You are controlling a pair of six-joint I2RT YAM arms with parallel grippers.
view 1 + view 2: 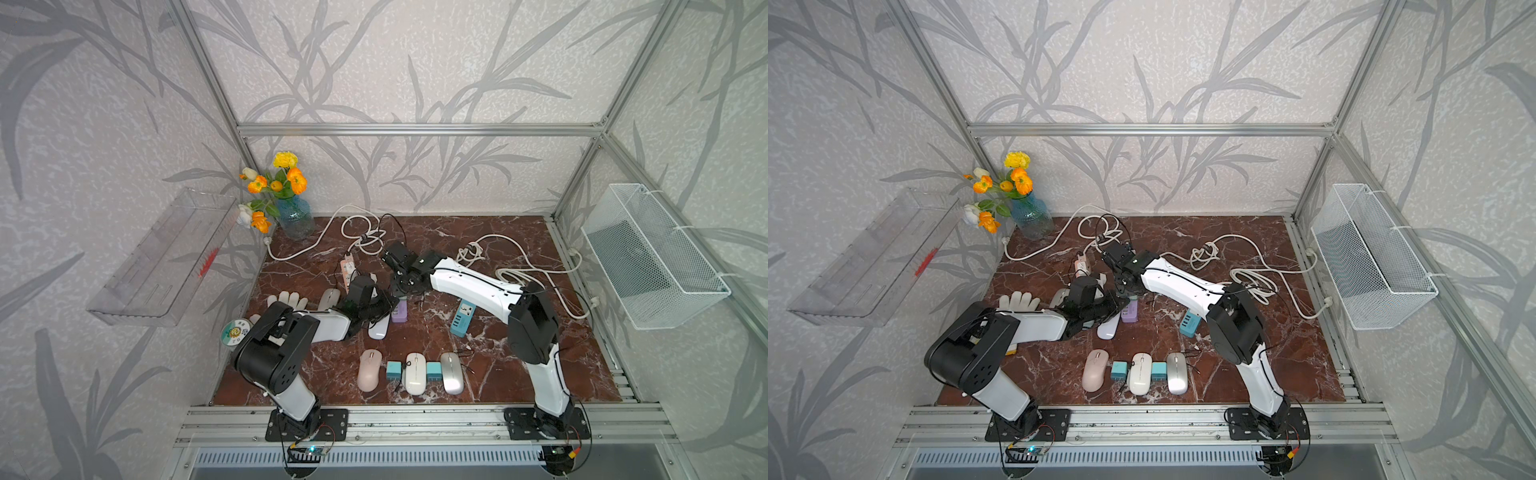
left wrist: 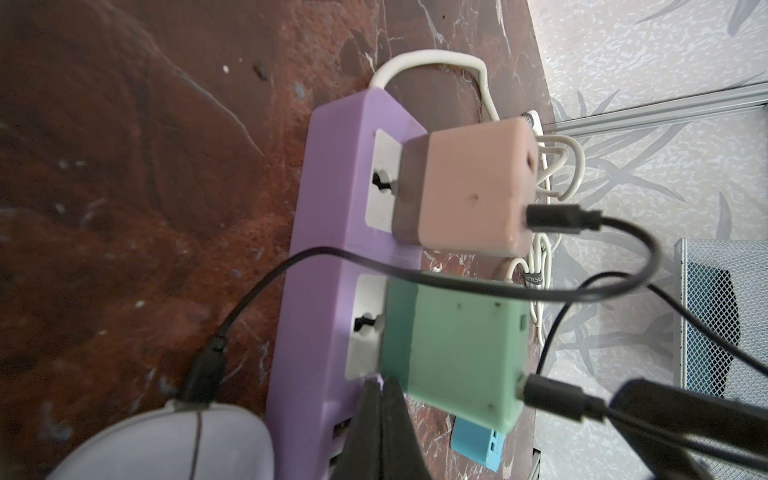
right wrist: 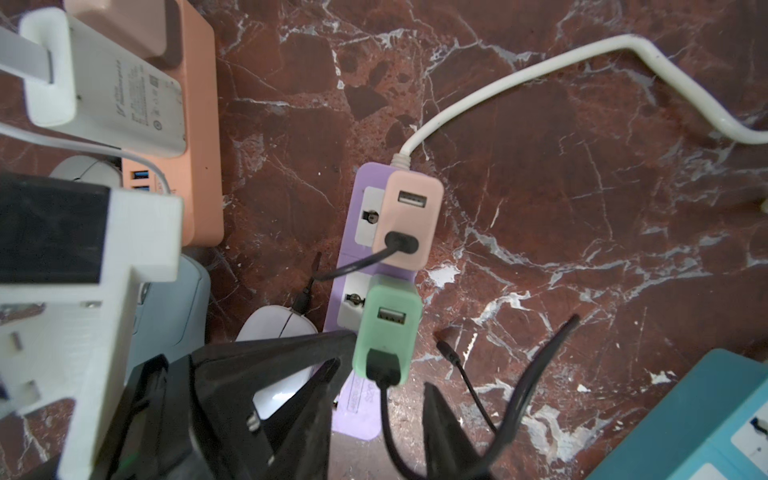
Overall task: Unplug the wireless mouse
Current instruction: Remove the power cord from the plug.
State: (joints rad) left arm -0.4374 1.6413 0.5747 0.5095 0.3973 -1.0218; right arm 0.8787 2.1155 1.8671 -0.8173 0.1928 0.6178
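Note:
A purple power strip [image 2: 320, 249] carries a pink adapter [image 2: 469, 187] and a green adapter [image 2: 461, 345], each with a black cable plugged in. The pink adapter's cable runs to a white wireless mouse [image 2: 166, 440], which lies beside the strip in both top views [image 1: 379, 328] [image 1: 1108, 328]. My left gripper [image 2: 380, 384] is shut, empty, with its tips pressed on the strip at the base of the green adapter. My right gripper [image 3: 384, 386] hangs over the green adapter [image 3: 386, 332], open, with that adapter's black cable [image 3: 386, 419] running loose between its fingers.
An orange power strip [image 3: 199, 124] with a white charger [image 3: 104, 95] lies close beside the purple one. A blue power strip [image 1: 462, 318] sits to the right. Three mice [image 1: 415, 373] and teal adapters line the front. A white glove [image 1: 286, 299], vase [image 1: 295, 216] and wire basket [image 1: 652, 257] stand around.

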